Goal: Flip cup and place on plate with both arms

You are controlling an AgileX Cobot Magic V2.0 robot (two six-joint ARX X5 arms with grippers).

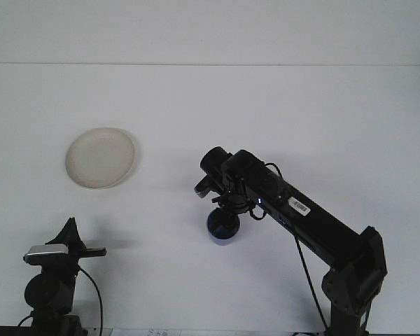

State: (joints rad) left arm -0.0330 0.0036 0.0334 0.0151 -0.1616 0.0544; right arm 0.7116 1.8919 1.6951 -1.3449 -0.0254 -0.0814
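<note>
While my left gripper (73, 241) waits parked at the near left edge, its finger state indiscernible, the round cream-white plate (100, 157) lies well beyond it as the drop target. To the right, at table centre, the small dark-blue cup (222, 227) sits under my right gripper (227, 210), poised over it presumably for the flip. I cannot tell whether it grips; the arm's white barcode label (299, 206) is unreadable.

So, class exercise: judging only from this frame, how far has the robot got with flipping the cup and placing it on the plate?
Done: nothing is on the plate yet. In hand: the right end effector sits directly over the blue cup, which rests on the table; whether it is gripped is hidden. The left end effector waits low and apart. Left: the flip, the carry and the placement.
</note>
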